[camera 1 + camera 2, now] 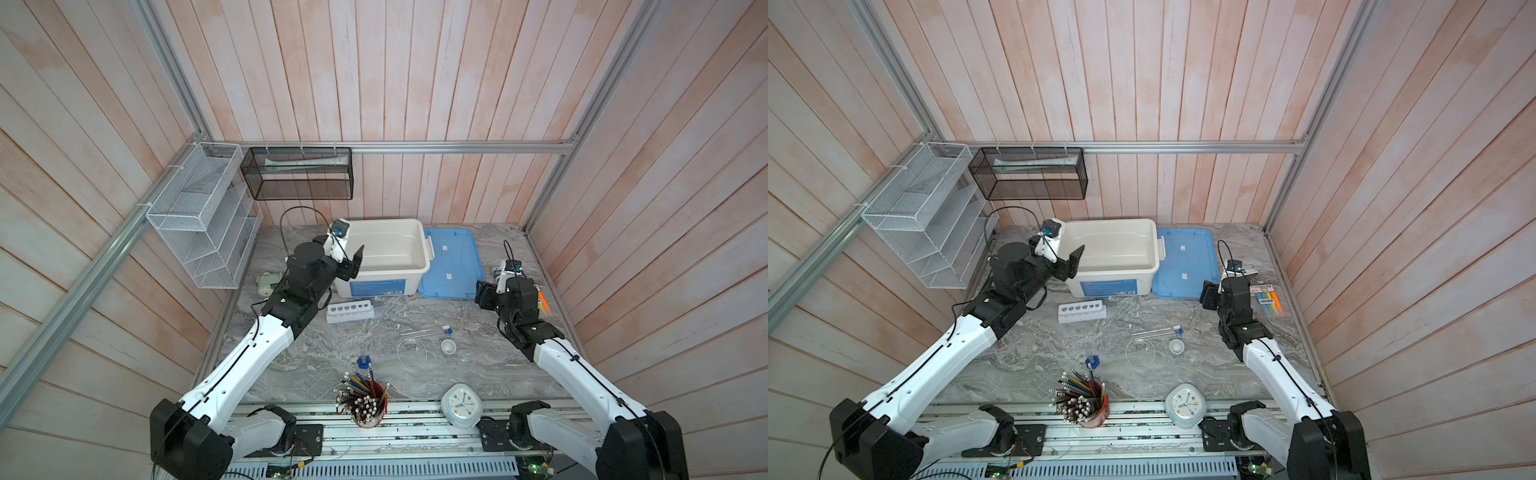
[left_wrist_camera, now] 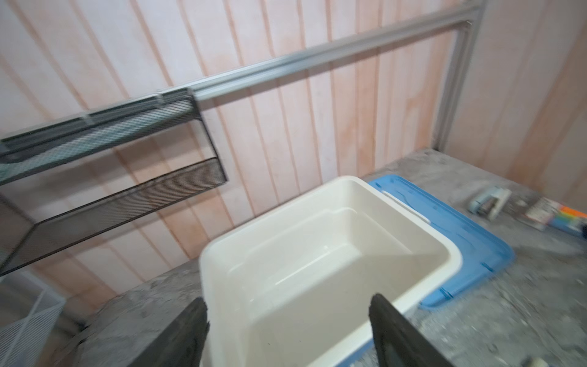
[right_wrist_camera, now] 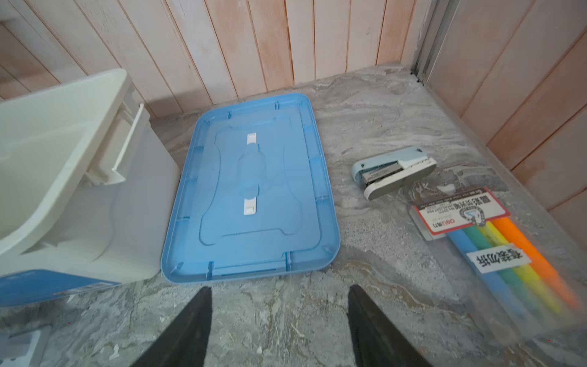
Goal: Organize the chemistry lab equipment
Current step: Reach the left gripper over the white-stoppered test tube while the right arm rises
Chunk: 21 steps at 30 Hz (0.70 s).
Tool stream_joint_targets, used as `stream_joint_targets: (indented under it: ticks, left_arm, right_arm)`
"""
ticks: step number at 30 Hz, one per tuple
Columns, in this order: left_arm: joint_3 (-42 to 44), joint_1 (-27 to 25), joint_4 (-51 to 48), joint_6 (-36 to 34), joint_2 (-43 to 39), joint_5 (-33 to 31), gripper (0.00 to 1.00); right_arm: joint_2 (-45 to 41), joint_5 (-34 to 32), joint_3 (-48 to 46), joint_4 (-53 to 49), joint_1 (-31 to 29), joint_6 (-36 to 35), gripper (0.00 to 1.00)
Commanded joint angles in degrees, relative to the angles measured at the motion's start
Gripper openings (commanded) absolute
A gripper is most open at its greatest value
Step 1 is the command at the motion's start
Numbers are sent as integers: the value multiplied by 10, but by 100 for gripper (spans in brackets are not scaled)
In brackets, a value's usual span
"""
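The lab equipment lies on the marble table in both top views. The white six-hole rack (image 1: 350,311) (image 1: 1082,311) stands in front of the bin. Nearby lie two thin capped tubes (image 1: 424,332) (image 1: 1154,331), a flat round dish (image 1: 412,352) (image 1: 1140,353), a tiny cup (image 1: 448,346) (image 1: 1176,346) and a blue-topped bottle (image 1: 364,359) (image 1: 1092,361). My left gripper (image 1: 356,262) (image 1: 1075,262) (image 2: 287,305) hovers open and empty over the bin's near left corner. My right gripper (image 1: 482,295) (image 1: 1208,295) (image 3: 279,292) is open and empty well above the table, by the blue lid's near edge.
An empty white bin (image 1: 424,249) (image 2: 454,254) stands at the back, its blue lid (image 1: 453,266) (image 3: 254,190) flat beside it. A stapler (image 3: 394,171) and highlighter pack (image 3: 492,238) lie far right. A red pencil cup (image 1: 365,405) and white clock (image 1: 461,405) stand at the front edge. Wire racks (image 1: 195,216) hang on the left.
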State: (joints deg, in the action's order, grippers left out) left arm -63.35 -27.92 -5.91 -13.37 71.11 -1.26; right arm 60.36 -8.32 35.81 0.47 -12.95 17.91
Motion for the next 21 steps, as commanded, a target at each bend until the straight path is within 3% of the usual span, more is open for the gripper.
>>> stream_joint_targets:
  ticks: [1, 5, 13, 21]
  left_arm:
    - [-31, -36, -142, -90, 49, 80, 74]
    - [-85, -87, -212, -133, 98, 124, 64]
    - [-174, -140, -309, -189, 192, 126, 46]
    - [-234, -172, -336, -208, 295, 113, 40]
  right_arm:
    - [-23, 23, 24, -67, -2, 21, 67]
    - [-37, 30, 33, -75, -2, 8, 66]
    - [-41, 39, 19, -65, -2, -1, 64]
    - [-52, 47, 6, -59, -1, 0, 64]
